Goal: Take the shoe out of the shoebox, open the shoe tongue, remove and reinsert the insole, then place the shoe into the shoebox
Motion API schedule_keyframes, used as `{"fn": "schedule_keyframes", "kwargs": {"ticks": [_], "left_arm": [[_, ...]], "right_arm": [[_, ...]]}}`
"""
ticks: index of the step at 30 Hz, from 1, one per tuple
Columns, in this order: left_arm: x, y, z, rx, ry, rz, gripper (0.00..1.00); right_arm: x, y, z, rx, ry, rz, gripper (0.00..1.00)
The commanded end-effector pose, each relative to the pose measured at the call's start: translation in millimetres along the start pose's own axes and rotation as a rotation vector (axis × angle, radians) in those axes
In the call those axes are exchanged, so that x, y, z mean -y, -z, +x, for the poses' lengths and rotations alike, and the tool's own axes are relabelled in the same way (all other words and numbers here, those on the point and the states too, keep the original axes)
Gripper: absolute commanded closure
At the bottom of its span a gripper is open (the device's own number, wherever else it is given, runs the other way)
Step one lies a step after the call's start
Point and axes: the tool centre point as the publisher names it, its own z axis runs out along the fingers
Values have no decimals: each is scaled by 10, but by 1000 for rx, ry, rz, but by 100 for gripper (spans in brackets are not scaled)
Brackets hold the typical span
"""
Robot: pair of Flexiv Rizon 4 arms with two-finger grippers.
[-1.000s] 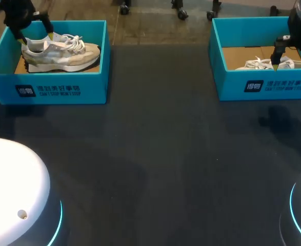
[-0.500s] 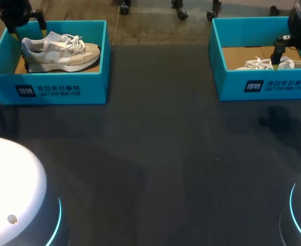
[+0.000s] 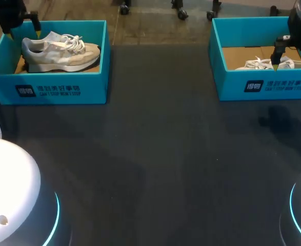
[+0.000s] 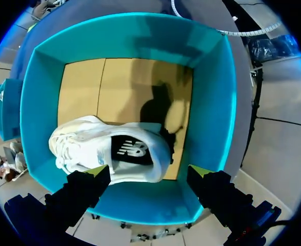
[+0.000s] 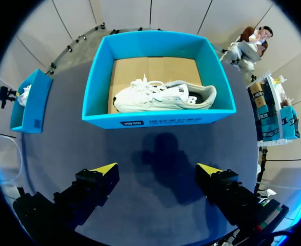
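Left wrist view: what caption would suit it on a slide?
Open claw hovering above a white sneaker lying in a blue shoebox.

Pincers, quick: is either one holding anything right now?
Left pincer: open, holding nothing, a shoe ahead of it.
Right pincer: open, holding nothing, a shoebox ahead of it.

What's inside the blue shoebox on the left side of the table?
One beige-and-white sneaker on the brown cardboard floor, dark insole showing through its opening. The floor under the shoe and the insole's front are hidden.
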Motion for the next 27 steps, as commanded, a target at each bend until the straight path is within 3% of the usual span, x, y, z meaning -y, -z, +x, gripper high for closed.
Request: {"fn": "schedule_keyframes", "kwargs": {"ticks": [1,27], "left_arm": [[-20,-84,64,9,-18,5,0],[24,-185,39,3,-60,-30,0]], "right_arm": [[10,0,-5,-2,0,-2,0],[10,0,-5,-2,0,-2,0]]}}
